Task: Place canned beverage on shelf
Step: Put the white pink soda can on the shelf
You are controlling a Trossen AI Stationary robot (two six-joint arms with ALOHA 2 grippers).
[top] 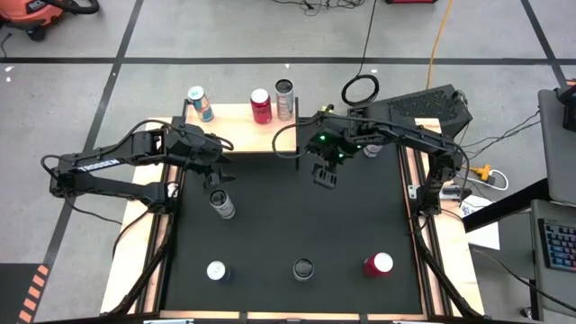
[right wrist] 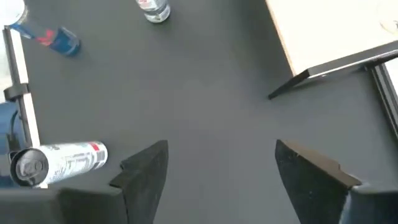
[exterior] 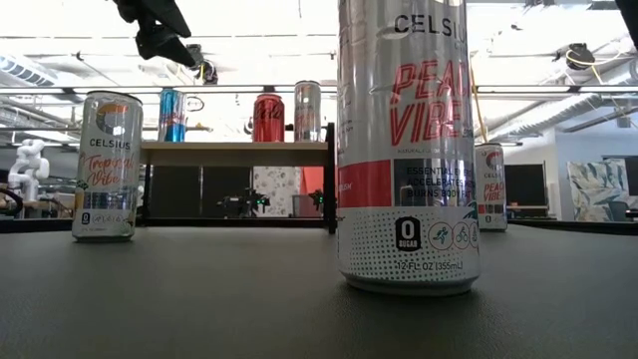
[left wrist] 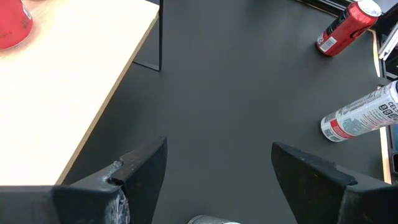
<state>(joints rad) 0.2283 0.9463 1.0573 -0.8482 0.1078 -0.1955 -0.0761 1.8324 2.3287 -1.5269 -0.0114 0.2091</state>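
Taking the shelf [top: 241, 129] as my landmark, I start at the table edge farthest from it. Three cans stand in a row there: a white-topped can [top: 216, 270], a dark-topped can [top: 303, 268] in the middle, and a red can [top: 378, 265]. In the low view the middle one fills the foreground, with a pale Celsius can [exterior: 108, 166] to one side.

Closer to the shelf, a silver can [top: 221, 204] stands on the black mat [top: 288, 225], just below my left gripper [top: 219, 174]. That claw is spread wide, and its wrist view shows only the can's top rim between the fingers [left wrist: 140, 171], nothing pinched.

My right gripper [top: 324, 175] hangs over the mat just off the shelf's right front corner. Its fingers [right wrist: 146, 168] are spread too, with bare mat between them.

On the shelf itself stand three cans: a blue-and-red can [top: 200, 104] at the left end, then a red cola can [top: 261, 106] and a silver-grey can [top: 284, 99] side by side toward the right. All three are upright on the light-wood board.
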